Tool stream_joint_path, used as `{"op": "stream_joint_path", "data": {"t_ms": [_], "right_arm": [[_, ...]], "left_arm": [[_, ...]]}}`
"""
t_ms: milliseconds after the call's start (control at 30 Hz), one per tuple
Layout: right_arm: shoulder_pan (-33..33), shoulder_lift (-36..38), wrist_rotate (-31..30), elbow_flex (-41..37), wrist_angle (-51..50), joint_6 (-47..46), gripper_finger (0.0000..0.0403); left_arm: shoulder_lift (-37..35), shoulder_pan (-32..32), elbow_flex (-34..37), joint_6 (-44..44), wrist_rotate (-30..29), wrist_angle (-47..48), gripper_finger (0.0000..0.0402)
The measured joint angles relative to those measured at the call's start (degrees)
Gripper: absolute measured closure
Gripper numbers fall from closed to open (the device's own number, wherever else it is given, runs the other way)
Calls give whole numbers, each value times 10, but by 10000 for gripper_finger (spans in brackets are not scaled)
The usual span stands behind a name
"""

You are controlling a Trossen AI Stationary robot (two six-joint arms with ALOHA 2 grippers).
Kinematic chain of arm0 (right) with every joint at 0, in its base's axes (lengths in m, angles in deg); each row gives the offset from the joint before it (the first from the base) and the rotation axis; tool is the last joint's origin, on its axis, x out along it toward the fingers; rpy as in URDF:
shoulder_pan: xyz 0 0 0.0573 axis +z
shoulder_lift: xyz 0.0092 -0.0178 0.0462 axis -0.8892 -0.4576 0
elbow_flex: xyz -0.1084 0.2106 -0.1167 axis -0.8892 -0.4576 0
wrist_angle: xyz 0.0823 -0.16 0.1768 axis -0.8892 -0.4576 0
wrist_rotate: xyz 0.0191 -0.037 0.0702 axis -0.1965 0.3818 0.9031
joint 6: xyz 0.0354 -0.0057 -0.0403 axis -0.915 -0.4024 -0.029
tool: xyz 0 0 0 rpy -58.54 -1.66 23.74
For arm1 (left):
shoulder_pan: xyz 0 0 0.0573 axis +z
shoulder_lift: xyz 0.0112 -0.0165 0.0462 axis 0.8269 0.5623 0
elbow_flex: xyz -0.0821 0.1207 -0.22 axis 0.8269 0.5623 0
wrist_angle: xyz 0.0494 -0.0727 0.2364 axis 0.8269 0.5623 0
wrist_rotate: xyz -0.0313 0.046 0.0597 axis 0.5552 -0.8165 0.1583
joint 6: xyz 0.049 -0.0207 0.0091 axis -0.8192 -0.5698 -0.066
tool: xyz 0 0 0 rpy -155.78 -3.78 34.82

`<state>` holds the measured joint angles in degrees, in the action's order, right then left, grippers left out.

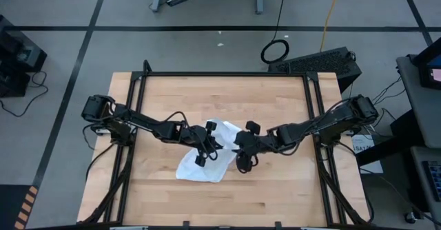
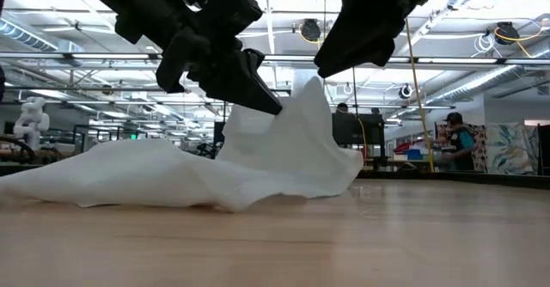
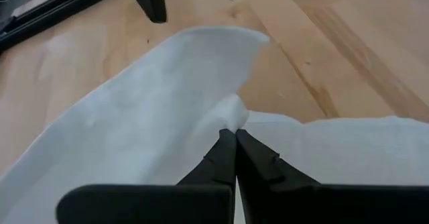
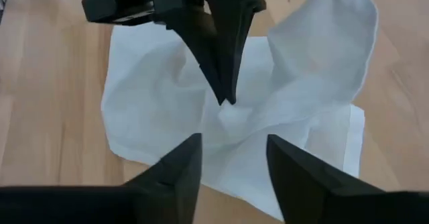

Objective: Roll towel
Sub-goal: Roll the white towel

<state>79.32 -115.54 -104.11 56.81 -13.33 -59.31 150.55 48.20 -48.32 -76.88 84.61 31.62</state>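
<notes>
At centre frame in the high view, the left gripper (image 1: 201, 159) is pinching a raised fold of the soft, crumpled white towel (image 1: 200, 168) lying on the pale wooden table (image 1: 275, 189). Just right, the right gripper (image 1: 242, 166) is hovering, fingers parted and empty.

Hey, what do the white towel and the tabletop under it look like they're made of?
The towel looks like soft, matte white woven cloth, probably cotton: it creases, drapes and stands in a limp peak where the left end effector pinches it. The tabletop looks like light wood, likely butcher-block planks with a smooth, faintly satin finish: parallel strips and grain lines show.
</notes>
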Motion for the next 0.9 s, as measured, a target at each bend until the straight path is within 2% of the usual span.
{"op": "stream_joint_path", "data": {"t_ms": [167,300,467,633,900], "right_arm": [[28,0,-9,0,-67,-16,209],[72,0,-63,-1,-102,-34,204],[143,-32,-173,-17,5,23,206],[176,-105,-308,-18,116,87,232],[176,-163,-425,-18,140,58,289]], "left_arm": [[0,0,0,0,13,1,394],[0,0,0,1,13,1,394],[0,0,0,1,13,1,394],[0,0,0,0,13,-3,394],[0,0,0,1,14,-4,394]]}}
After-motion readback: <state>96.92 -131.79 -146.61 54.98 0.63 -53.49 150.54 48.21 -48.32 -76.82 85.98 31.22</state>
